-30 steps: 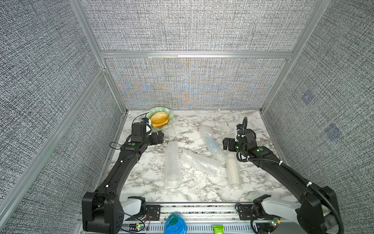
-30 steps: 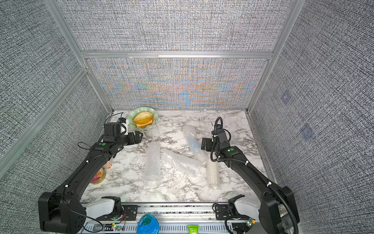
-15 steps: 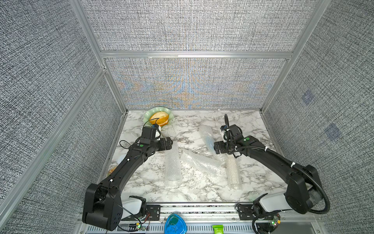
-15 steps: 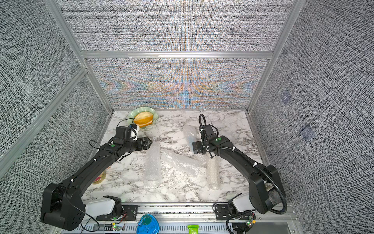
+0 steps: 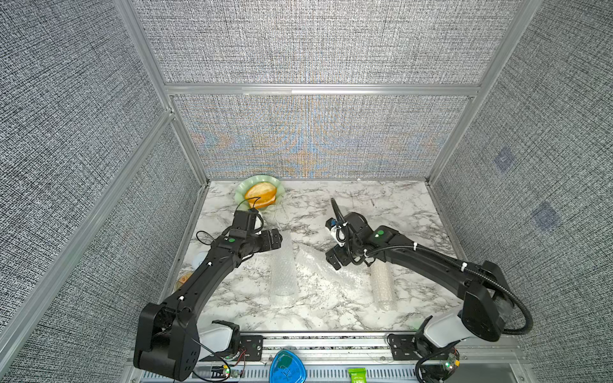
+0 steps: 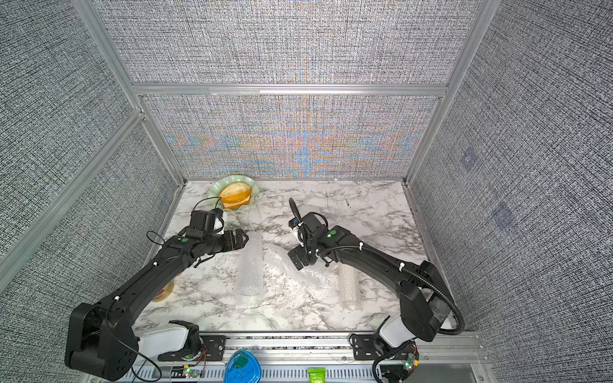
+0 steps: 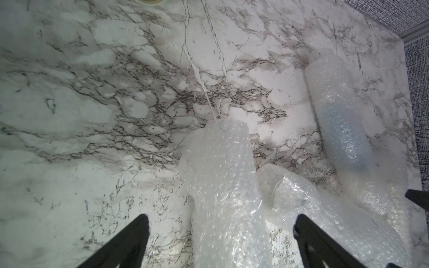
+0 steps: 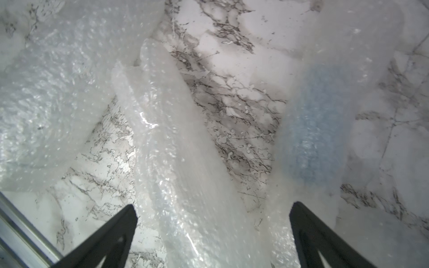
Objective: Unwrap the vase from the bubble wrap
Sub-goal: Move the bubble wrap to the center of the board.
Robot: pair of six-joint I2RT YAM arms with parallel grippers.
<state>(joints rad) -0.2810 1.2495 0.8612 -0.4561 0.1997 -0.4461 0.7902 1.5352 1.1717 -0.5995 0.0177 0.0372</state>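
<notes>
In both top views the marbled table point(image 5: 391, 205) carried several pieces of bubble wrap point(image 5: 282, 265): one roll lay lengthwise near the middle, a crumpled sheet point(image 5: 321, 265) spread just beside it, and another roll point(image 5: 382, 285) lay under the right arm. The left tool point(image 5: 277, 239) hovered at the far end of the middle roll, and the right tool point(image 5: 335, 260) hung over the crumpled sheet. A green scalloped dish point(image 5: 243, 194) with an orange-yellow object point(image 5: 262, 194) in it stood at the far left corner of the table. In a top view the same layout showed, with the left tool point(image 6: 241, 239) at the roll's point(image 6: 250, 265) end and the right tool point(image 6: 297, 260) above the sheet.

In the left wrist view, the left tool point(image 7: 220, 232) stood wide, its two dark fingers point(image 7: 130, 241) on either side of the roll without touching it. A further wrapped bundle point(image 7: 339, 120) with a bluish core lay well apart on the table.

In the right wrist view, the right tool point(image 8: 212, 227) was also spread wide, gripping nothing; a ridge of crumpled wrap point(image 8: 176, 162) ran between its fingers point(image 8: 308, 232). The wrapped bundle with a pale blue core point(image 8: 311, 130) lay just beside one finger, blurred.
</notes>
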